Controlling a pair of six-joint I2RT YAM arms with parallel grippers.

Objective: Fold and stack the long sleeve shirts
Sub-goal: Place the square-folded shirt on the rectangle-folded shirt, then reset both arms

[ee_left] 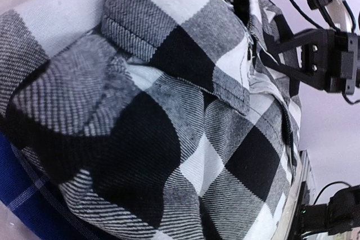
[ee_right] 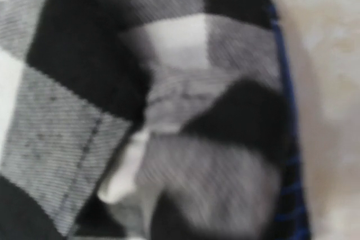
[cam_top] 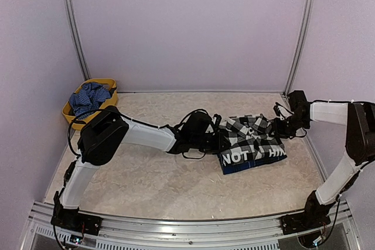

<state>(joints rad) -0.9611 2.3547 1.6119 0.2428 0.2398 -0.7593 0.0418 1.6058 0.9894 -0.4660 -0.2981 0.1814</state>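
Note:
The black-and-white check shirt [cam_top: 253,139] lies folded at centre right, its black band with white lettering [cam_top: 252,157] facing the front. It rests on the navy blue plaid shirt [cam_top: 237,168], of which only a thin blue edge shows. My left gripper [cam_top: 214,136] is at the check shirt's left edge; in the left wrist view the check cloth [ee_left: 169,116] hides its fingers. My right gripper [cam_top: 282,127] is at the shirt's right edge, and its black fingers [ee_left: 281,46] are opening at the cloth. The right wrist view is blurred check cloth [ee_right: 169,111] with the navy edge [ee_right: 287,139].
A yellow basket [cam_top: 111,84] at the back left holds a crumpled blue-and-white cloth [cam_top: 89,98]. Pale walls close in the table on three sides. The left arm [cam_top: 146,136] stretches across the middle of the table. A metal rail [cam_top: 176,221] runs along the front.

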